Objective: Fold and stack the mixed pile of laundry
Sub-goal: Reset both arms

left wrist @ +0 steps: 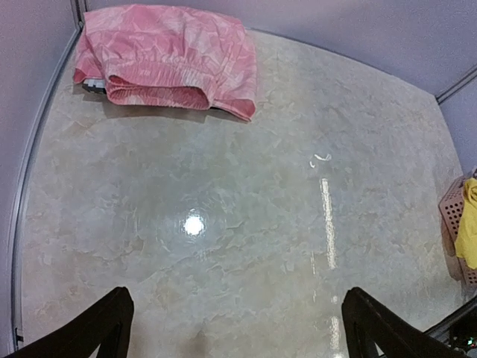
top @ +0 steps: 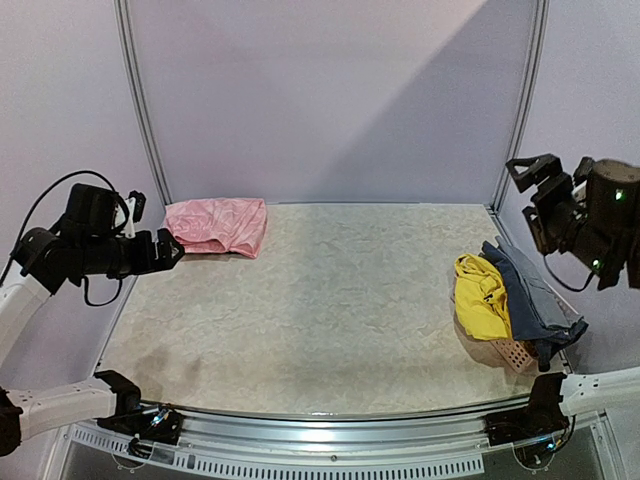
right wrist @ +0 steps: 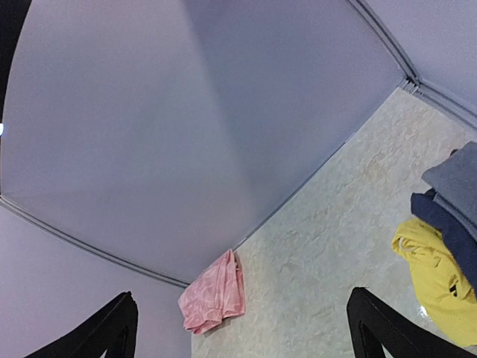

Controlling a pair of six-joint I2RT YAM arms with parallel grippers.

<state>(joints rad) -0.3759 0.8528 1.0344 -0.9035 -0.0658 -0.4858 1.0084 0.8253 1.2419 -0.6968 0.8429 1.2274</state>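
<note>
A folded pink garment [top: 216, 225] lies at the table's back left corner, also seen in the left wrist view [left wrist: 171, 60] and the right wrist view [right wrist: 215, 292]. A thin dark-and-white strip [left wrist: 92, 85] peeks out under its left edge. At the right, a bright yellow garment [top: 480, 295] and a blue-grey one [top: 530, 292] are heaped over a salmon basket [top: 514, 353]. My left gripper [top: 160, 235] hovers open just left of the pink garment, holding nothing [left wrist: 238, 332]. My right gripper [top: 533, 200] hangs open above the right-hand heap, also holding nothing [right wrist: 242, 332].
The marbled table [top: 330, 320] is walled by lilac panels with metal posts [top: 140, 100] at the back corners. The basket [left wrist: 455, 224] sits near the right edge, close to the front right arm base [top: 540, 410].
</note>
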